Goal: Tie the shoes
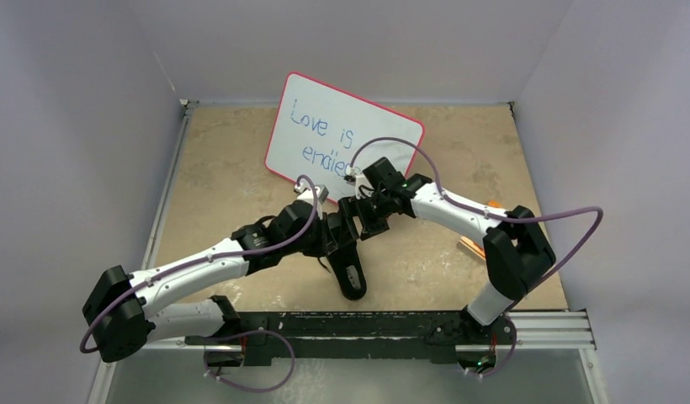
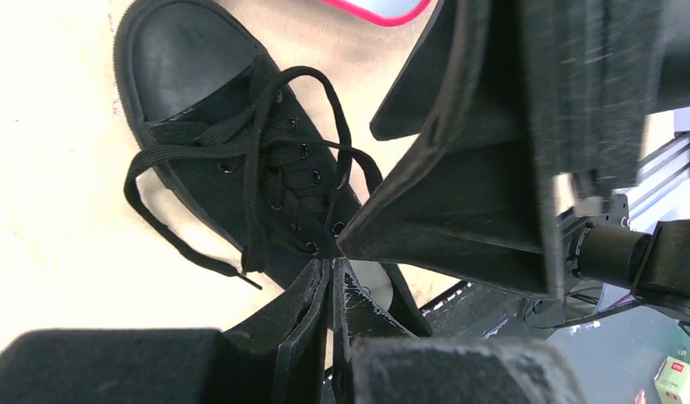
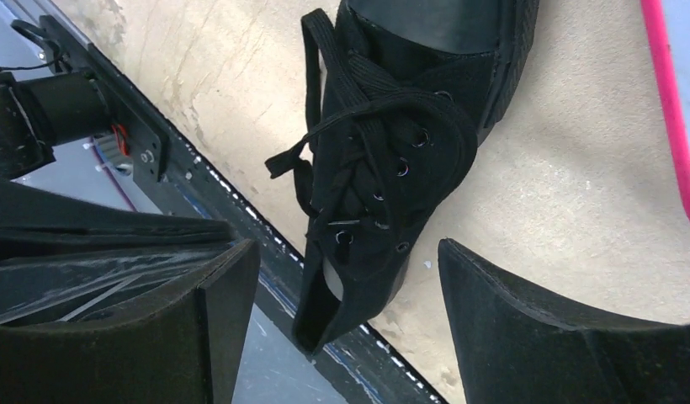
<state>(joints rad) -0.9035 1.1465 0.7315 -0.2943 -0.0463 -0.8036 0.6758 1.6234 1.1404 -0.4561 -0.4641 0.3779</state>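
Note:
A small black sneaker (image 1: 352, 273) lies near the table's front edge with its toe pointing away from the arm bases. It also shows in the left wrist view (image 2: 199, 76) and the right wrist view (image 3: 392, 210). Its long thin laces (image 2: 253, 181) are loose, with one end trailing on the table. My left gripper (image 2: 331, 268) is shut, its tips right at the top eyelets; I see nothing held between them. My right gripper (image 3: 350, 290) is open above the shoe's heel opening, apart from it. In the top view the left gripper (image 1: 336, 240) and right gripper (image 1: 359, 220) are close together over the shoe.
A whiteboard with a pink rim (image 1: 342, 135) and blue handwriting lies behind the shoe. A small orange object (image 1: 472, 246) lies on the table to the right. A black rail (image 1: 392, 324) runs along the front edge, just behind the shoe's heel.

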